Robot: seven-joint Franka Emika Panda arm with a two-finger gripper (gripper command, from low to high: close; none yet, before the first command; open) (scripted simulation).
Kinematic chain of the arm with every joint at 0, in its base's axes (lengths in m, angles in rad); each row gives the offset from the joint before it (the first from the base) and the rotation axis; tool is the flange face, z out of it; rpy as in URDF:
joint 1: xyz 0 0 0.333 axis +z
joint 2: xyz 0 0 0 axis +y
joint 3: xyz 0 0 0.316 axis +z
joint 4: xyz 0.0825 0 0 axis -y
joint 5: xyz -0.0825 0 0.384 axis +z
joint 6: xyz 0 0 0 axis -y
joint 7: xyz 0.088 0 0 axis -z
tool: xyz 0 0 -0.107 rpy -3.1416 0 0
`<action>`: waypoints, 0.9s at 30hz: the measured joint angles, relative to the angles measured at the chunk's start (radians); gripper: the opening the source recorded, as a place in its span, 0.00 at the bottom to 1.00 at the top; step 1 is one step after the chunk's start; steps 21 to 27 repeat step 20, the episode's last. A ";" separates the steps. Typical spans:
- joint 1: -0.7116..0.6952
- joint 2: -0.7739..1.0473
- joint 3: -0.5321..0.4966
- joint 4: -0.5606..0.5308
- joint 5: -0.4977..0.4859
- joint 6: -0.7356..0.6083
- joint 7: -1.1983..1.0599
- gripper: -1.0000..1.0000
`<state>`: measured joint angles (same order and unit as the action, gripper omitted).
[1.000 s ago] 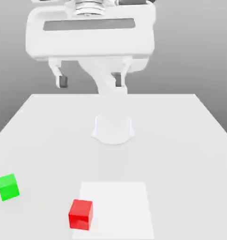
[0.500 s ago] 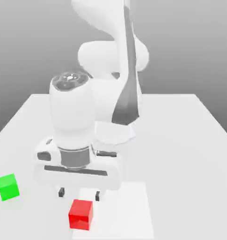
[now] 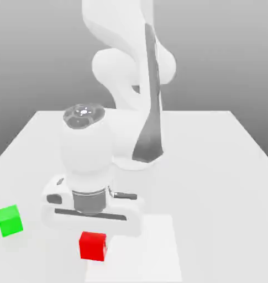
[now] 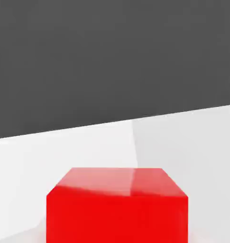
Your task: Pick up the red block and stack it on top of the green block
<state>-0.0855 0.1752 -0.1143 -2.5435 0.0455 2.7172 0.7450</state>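
The red block (image 3: 93,246) is held in my gripper just off the white table (image 3: 213,166) near its front edge, at the left border of a paler square patch. My gripper (image 3: 94,224) has its hand directly over the block, and the block's top shows in front of the hand's lower edge. In the hand view the red block (image 4: 116,209) looms very close and sits centred against the table surface. The green block (image 3: 9,220) stands on the table toward the exterior view's left, well apart from the red block and the hand.
The arm's base (image 3: 137,159) stands mid-table behind the hand, with the arm links rising above it. A paler square patch (image 3: 152,251) marks the table front. The table's front edge lies close below the red block.
The hand came down from high above the table to hover over the red block, then sank lower and gripped the block, whose top still shows. The red block has moved up a little; the green block has not moved.
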 joint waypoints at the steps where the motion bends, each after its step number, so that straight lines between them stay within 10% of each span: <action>1: -0.014 -0.013 -0.026 0.000 0.002 -0.014 0.036 0.00; 11: -0.233 -0.089 -0.281 0.007 0.019 -0.100 0.445 0.00; 16: -0.290 0.051 -0.237 0.019 0.152 0.015 0.401 0.00; 17: -0.303 0.079 -0.220 0.020 0.176 0.039 0.384 1.00; 27: -0.303 0.079 -0.220 0.020 0.176 0.039 0.384 1.00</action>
